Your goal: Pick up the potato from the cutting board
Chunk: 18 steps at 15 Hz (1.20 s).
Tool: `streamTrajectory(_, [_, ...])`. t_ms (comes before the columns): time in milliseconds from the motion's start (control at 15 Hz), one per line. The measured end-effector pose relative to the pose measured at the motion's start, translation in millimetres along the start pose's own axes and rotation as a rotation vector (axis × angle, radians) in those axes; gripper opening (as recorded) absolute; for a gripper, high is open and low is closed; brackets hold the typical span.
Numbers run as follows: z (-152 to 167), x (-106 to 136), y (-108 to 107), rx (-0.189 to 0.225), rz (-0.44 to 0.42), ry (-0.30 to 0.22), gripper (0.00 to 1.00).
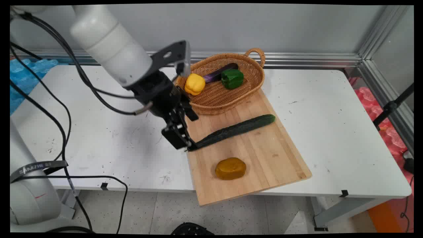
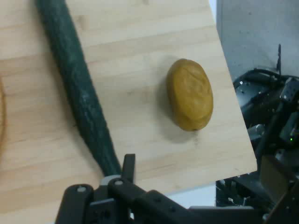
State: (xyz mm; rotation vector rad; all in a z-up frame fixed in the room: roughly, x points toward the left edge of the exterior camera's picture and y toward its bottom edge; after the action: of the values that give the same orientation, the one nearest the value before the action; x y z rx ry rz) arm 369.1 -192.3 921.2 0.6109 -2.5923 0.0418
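At the near left edge of the cutting board point(image 1: 264, 155), my gripper point(image 1: 186, 145) is raised with jaws open above the cucumber's point(image 1: 238, 129) near end. Its length lies on the board, unlifted, between the potato point(image 1: 230, 168) and the basket point(image 1: 228, 99).

One wooden cutting board point(image 1: 261, 155) lies on the one white bench point(image 1: 330, 132). On the board are one long dark green cucumber point(image 1: 238, 129) and one brown potato point(image 1: 230, 168). One wicker basket point(image 1: 231, 99) sits at the board's far end and holds three vegetables: one yellow bell pepper point(image 1: 194, 84), one green bell pepper point(image 1: 232, 78) and one purple eggplant point(image 1: 218, 73). That makes five vegetables in all, two on the board and three in the basket.
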Motion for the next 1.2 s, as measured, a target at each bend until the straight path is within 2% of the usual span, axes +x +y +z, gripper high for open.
streamTrajectory(533, [65.5,16.7,11.3,-0.016,0.072,-0.014,1.00])
streamTrajectory(867, [118.6,27.4,11.5,-0.009,0.086,-0.044,1.00])
streamTrajectory(1200, [153.9,33.4,12.5,-0.008,0.079,-0.066,1.00])
